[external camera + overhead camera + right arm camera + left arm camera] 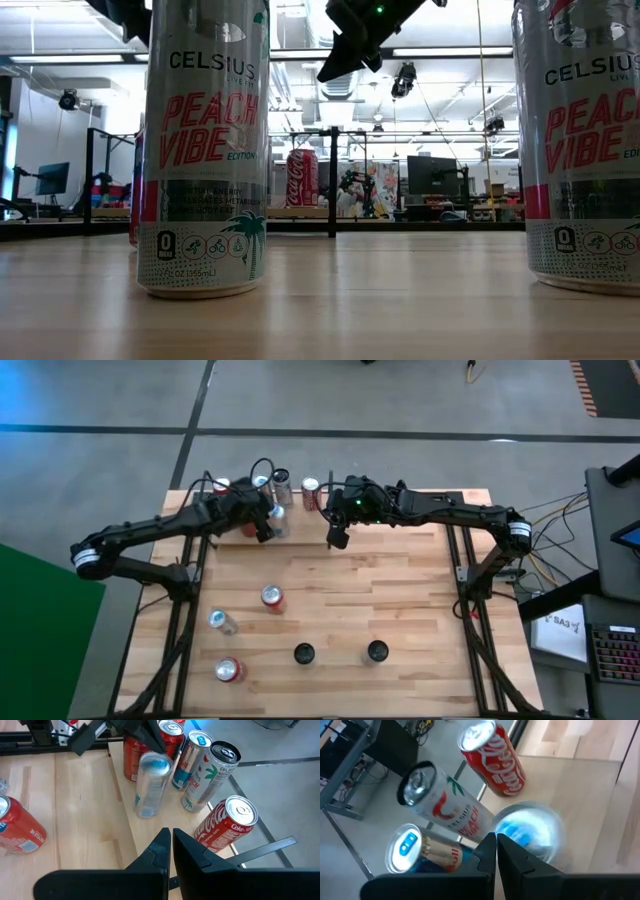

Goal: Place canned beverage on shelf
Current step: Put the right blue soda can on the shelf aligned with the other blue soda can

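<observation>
Cans (281, 485) cluster on shelf (420, 495); left end effector (264, 534) and right end effector (337, 541) hover closed, empty.

A robotics lab or workshop: an open hall with a grey concrete floor (400, 400), ceiling strip lights (455, 52), computer monitors (432, 175) on benches beyond, and cables (560, 510) trailing at three o'clock beside the wooden desk (330, 610).
</observation>
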Tool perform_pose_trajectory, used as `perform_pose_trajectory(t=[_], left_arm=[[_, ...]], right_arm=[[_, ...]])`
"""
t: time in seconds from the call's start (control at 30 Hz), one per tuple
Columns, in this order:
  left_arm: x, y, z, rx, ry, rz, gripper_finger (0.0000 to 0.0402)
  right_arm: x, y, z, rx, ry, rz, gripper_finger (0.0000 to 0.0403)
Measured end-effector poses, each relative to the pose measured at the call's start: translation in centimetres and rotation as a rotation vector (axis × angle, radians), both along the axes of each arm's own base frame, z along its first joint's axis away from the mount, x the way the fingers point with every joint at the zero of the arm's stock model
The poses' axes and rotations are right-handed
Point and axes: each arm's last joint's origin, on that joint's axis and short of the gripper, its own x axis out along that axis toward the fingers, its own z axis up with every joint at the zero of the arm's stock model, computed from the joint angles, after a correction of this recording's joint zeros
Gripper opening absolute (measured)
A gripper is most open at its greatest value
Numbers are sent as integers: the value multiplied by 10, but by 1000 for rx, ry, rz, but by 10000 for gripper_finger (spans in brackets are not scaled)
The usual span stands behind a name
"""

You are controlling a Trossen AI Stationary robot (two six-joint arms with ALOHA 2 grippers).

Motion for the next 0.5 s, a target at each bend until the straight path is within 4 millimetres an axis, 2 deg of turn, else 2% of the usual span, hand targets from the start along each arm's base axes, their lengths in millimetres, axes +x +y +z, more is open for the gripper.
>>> perform_pose_trajectory(t=[0.3, 0.5], left_arm=[[1, -1, 18, -5, -23, -21, 0], [5, -11, 26, -191, -144, -323, 0]], right_arm=[[0, 0, 0, 0, 1, 0, 9], [-1, 0, -1, 3, 11, 0, 9]])
